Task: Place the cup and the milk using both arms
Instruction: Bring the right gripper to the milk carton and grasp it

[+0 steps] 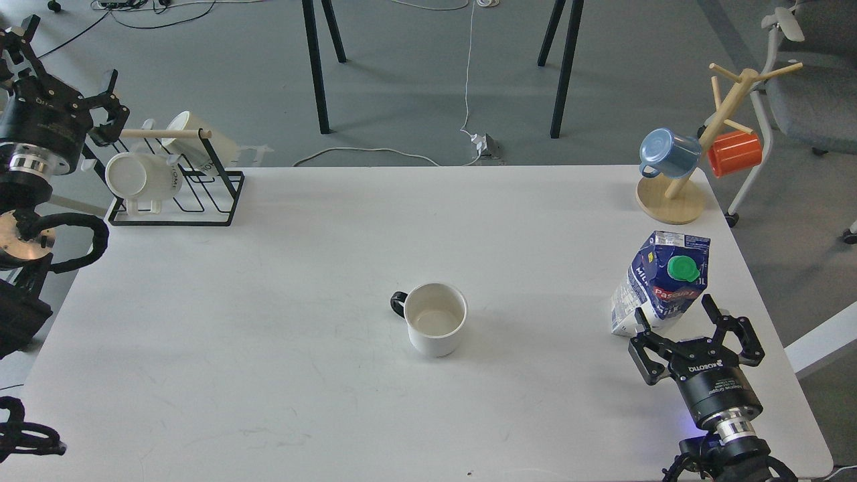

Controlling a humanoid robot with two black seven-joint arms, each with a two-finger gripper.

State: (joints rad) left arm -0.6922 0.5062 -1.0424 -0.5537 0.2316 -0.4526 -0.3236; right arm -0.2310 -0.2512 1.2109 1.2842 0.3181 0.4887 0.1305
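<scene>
Milk [659, 281]: blue-white carton, green cap, red band.

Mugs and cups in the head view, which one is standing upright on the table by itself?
The plain white cup with the black handle, mid-table. The two cream mugs sit on the black wire rack; the blue cup and orange cup hang on the wooden tree.

Two black arms: the right black two-finger gripper [693, 323] bears white lettering and a silver ring; the left black gripper [100, 110] shows a silver band and black cables.
</scene>
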